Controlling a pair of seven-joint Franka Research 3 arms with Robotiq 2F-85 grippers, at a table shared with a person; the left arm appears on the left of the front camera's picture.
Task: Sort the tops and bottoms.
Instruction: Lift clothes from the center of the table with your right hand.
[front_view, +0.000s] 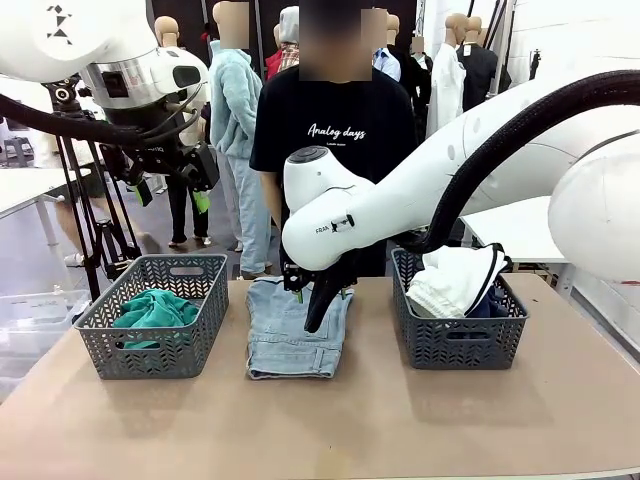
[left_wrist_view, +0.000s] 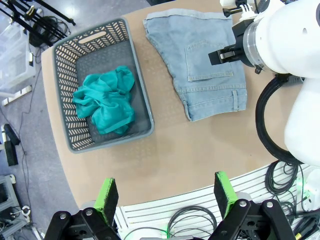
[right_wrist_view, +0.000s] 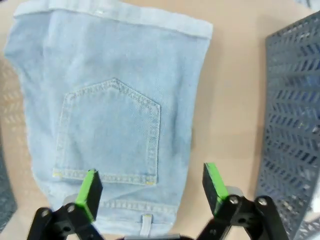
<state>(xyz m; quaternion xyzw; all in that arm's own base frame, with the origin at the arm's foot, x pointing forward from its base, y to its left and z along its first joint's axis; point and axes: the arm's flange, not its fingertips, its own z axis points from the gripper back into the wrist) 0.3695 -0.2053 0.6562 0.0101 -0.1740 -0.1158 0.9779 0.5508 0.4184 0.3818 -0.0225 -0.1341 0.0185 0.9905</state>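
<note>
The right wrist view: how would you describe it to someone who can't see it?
Folded light blue denim shorts lie flat on a brown table, back pocket up. The right gripper hovers over them, green-padded fingers open, with a grey basket along one edge.

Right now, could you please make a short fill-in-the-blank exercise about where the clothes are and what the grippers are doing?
1. The teal-green garment lies inside the ____ basket.
2. The light blue denim shorts lie on the table ____ the two baskets.
3. The right gripper hangs over the shorts with its jaws ____.
4. The white shorts lie in the ____ basket.

Missing words: left; between; open; right
</note>
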